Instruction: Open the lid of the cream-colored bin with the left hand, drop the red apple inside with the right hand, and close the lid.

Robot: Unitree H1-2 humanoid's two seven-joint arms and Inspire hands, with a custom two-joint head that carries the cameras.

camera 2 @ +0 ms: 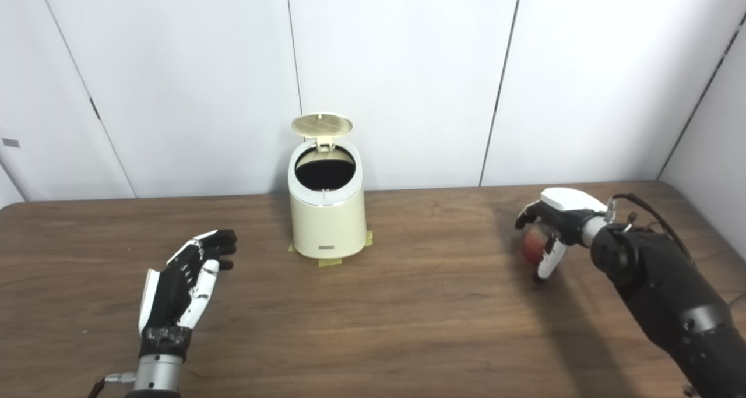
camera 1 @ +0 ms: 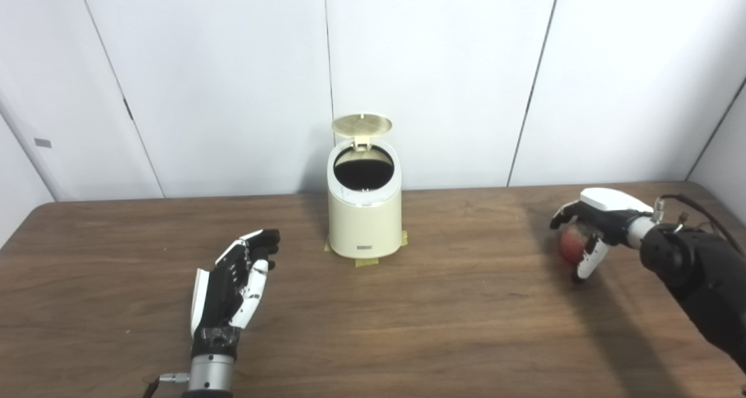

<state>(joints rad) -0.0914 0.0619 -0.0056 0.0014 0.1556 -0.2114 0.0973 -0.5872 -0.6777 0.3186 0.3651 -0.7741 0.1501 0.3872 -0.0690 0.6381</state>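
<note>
The cream-colored bin stands at the back middle of the table, taped down at its base. Its round lid is tipped up and back, and the dark mouth shows. My left hand hovers over the table in front and to the left of the bin, part open with fingers bent and nothing in it. At the right side my right hand curls over the red apple, fingers on top and thumb below, closing on it on the table.
The brown wooden table has a rounded left back corner. A white panelled wall stands close behind the bin. Yellow tape tabs stick out at the bin's foot. A cable runs along my right forearm.
</note>
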